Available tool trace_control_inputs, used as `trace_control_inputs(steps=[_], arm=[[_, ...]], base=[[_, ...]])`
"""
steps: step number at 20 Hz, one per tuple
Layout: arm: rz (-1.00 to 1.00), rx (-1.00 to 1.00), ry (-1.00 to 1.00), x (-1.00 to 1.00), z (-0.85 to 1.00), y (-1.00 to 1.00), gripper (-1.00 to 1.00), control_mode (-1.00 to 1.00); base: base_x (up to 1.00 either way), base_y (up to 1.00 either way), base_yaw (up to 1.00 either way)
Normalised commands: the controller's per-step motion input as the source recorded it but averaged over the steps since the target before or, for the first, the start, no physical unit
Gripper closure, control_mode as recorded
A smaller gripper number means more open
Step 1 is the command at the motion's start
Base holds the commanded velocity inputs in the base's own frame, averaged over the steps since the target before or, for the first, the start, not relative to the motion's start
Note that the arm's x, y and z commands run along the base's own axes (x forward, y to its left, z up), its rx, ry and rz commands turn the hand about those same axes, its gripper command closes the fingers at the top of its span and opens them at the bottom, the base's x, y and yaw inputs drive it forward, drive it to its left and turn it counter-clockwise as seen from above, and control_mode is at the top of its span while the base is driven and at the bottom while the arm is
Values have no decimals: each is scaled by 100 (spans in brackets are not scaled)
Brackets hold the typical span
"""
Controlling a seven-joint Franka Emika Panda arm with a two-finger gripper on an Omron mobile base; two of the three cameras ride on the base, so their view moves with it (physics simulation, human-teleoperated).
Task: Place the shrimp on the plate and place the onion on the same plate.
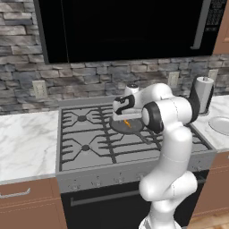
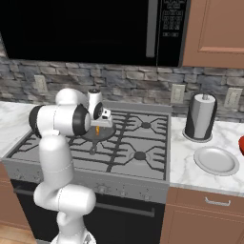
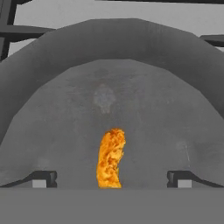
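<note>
Claw (image 3: 111, 178) spread wide above the pan (image 3: 65, 87) on the stove (image 1: 89, 147), shrimp (image 3: 110, 158) lying in the pan between the fingertips (image 3: 43, 178), untouched, plate (image 2: 217, 160) seen well apart on the worktop (image 2: 190, 167).

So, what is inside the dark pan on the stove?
The shrimp lies on the floor of the pan, between the tips of the open gripper. In the base views the gripper covers part of the pan, so the rest of its inside cannot be checked there.
</note>
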Motion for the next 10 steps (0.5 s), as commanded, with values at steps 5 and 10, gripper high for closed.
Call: trace_control_inputs(steps=[5, 10], arm=[[0, 0, 0, 6, -13, 0, -100, -100], [0, 0, 0, 4, -7, 0, -100, -100]], base=[[0, 0, 0], [0, 0, 0]])
